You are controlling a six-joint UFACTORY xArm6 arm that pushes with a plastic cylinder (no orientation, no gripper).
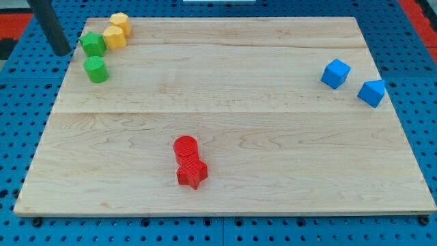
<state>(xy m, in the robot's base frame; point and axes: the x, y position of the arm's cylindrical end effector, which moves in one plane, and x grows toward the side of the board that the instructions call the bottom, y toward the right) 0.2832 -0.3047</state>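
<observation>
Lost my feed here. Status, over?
My tip off board's top-left edge, just left of green block. Second green block and yellow pair close by. Nothing between.

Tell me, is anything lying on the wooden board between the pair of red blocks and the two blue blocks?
No. In the camera view, only bare wooden board lies between the red blocks and the blue blocks.

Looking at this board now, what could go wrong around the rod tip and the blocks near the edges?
1. My tip sits beside the board's top-left edge, close to a green block; a push might also move the touching yellow blocks.
2. The blue blocks lie near the view's right edge and could slide off.
3. The two red blocks touch, so they may move together.
</observation>
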